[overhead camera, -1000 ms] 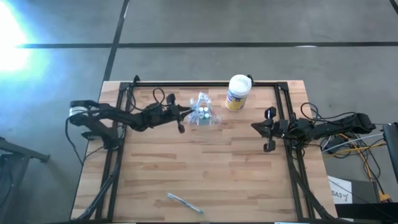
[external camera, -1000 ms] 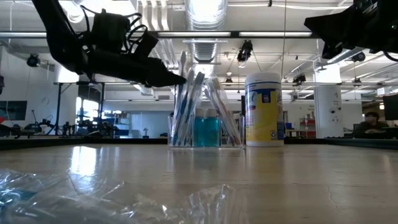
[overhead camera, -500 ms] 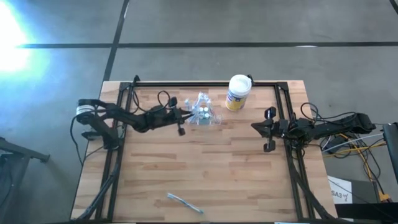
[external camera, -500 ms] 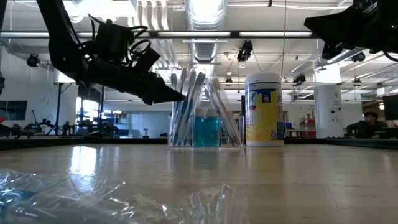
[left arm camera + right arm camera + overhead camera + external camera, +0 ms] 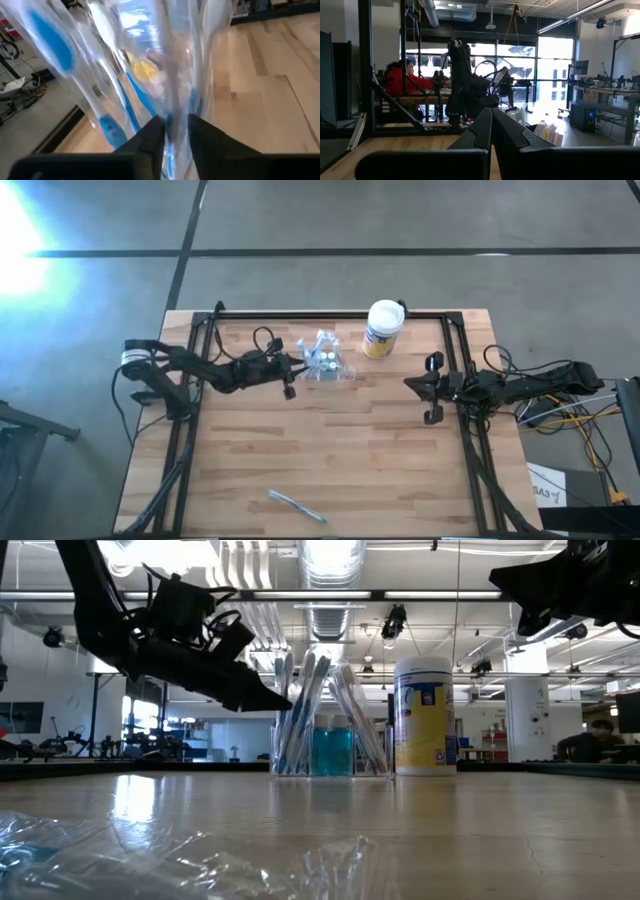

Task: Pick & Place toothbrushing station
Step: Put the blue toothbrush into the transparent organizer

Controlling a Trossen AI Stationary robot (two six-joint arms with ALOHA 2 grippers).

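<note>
High view showed the station [image 5: 325, 363] standing toward the desk's [image 5: 320, 470] far edge, left of centre, with the canister [image 5: 381, 328] near it on its right. The left pincer [image 5: 290, 366] lay just beside the station's left side, its arm stretched in from the desk's left edge, so the station sat straight ahead of the fingertips along the arm's own line.

From the low camera the station stood upright on the desk, its brushes leaning up and fanned out, so its long axis ran roughly vertical while the left pincer [image 5: 272, 698] came at it nearly level, tip at about mid-height of the brushes.

Seen from the left wrist, the fingers [image 5: 150, 137] stood a little apart with a brush stem showing in the gap; whether they pinched it or merely straddled it I could not tell.

The right pincer [image 5: 432, 388] waited near the desk's right edge, well apart from the station, its fingers [image 5: 485, 127] pressed together on nothing. By my judgement the left arm was far the nearer, and any coming move turned on that head-on approach from the left.
</note>
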